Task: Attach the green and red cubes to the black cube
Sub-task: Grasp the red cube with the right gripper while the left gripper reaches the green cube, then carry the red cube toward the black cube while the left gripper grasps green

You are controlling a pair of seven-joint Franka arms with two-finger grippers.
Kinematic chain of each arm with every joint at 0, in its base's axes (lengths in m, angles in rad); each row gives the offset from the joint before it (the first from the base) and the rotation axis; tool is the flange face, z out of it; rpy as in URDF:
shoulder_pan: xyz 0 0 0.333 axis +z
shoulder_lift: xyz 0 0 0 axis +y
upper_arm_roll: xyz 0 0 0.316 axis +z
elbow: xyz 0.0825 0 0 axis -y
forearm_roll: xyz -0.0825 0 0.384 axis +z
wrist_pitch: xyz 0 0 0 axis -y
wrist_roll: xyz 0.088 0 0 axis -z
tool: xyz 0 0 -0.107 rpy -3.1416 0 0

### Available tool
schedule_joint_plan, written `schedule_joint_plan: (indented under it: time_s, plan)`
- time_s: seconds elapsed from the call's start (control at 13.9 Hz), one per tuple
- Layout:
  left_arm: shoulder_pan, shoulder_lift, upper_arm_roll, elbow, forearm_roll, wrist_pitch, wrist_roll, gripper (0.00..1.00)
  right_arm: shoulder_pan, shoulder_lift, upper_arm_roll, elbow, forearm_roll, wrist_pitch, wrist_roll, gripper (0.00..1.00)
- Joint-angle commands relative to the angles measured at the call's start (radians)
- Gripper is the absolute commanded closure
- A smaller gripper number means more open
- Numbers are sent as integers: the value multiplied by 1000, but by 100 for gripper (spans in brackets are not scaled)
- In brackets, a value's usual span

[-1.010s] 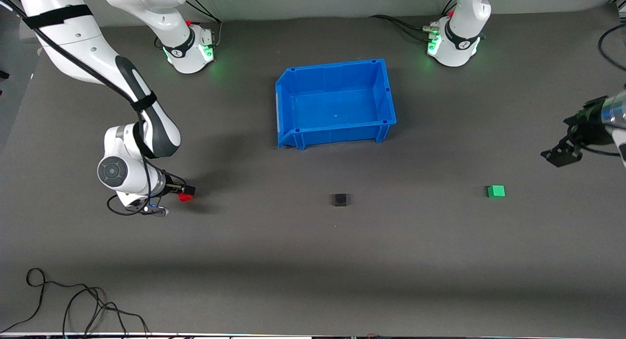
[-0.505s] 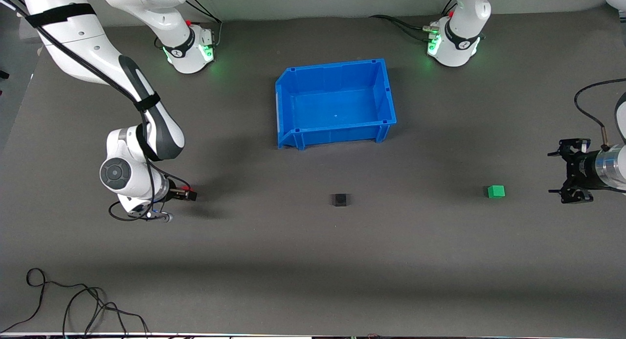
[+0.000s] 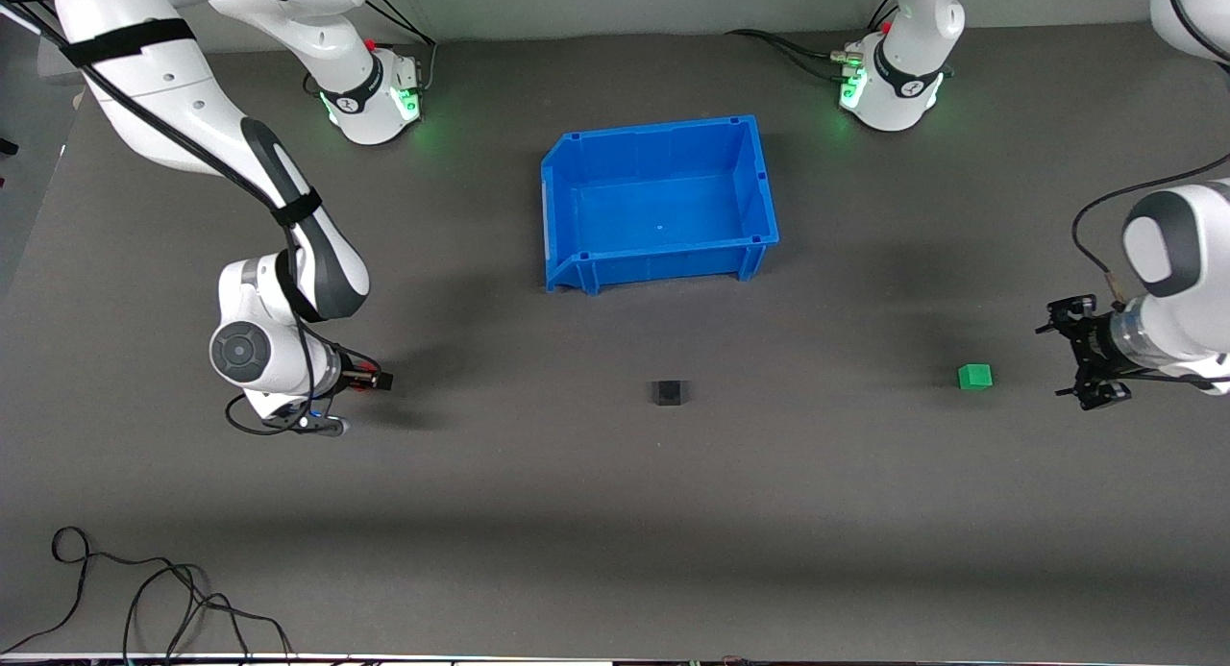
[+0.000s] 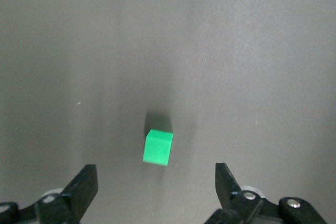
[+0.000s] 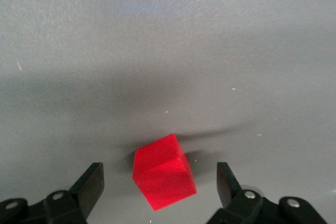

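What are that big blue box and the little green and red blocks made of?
The big blue open-topped bin looks like moulded plastic: glossy walls, ribbed feet, uniform colour. The small bright green cube and small bright red cube show flat, even colour with crisp edges and a dull sheen, probably plastic or painted wood; the pictures cannot settle which.

Grey mat point(image 3: 615, 512) under blue bin point(image 3: 759, 190), black cube point(image 3: 667, 392), green cube point(image 3: 973, 376)
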Motion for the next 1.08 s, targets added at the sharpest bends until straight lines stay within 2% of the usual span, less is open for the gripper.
schedule_joint_plan:
  time_s: [0.0, 0.07, 0.14, 0.22, 0.29, 0.43, 0.5, 0.65, 0.72, 0.79, 1.01]
  plan:
    - [-1, -52, 1, -157, 9, 148, -18, 1, 17, 33, -3, 47, -21, -5, -10, 10]
    - [1, -50, 1, -197, 9, 214, -18, 1, 14, 36, -3, 55, -21, -5, -10, 12]
    - [1, -43, 1, -231, 9, 279, -16, 1, 14, 37, -3, 57, -21, -7, -10, 20]
    - [-2, -29, 1, -254, 9, 331, -18, 1, 14, 36, -4, 57, -21, -7, -9, 37]
    - [-8, -14, 1, -262, 9, 359, -16, 1, 14, 36, -7, 58, -23, -7, -9, 45]
    - [-14, 11, 1, -262, 9, 390, -15, 1, 14, 36, -10, 58, -23, -7, -3, 47]
    - [-14, 22, 1, -261, 9, 414, -15, 1, 14, 36, -12, 58, -23, -8, -1, 52]
    - [-16, 54, 1, -251, 12, 454, -2, 1, 4, 37, -12, 58, -23, -8, 0, 53]
    - [-16, 68, 1, -248, 24, 469, -1, 1, 2, 37, -14, 58, -21, -10, 3, 57]
    - [-14, 83, 1, -248, 47, 489, -1, 1, 1, 37, -14, 57, -21, -13, 3, 69]
    - [-17, 120, 1, -235, 59, 532, -1, 1, -16, 33, -15, 61, -6, -16, 29, 82]
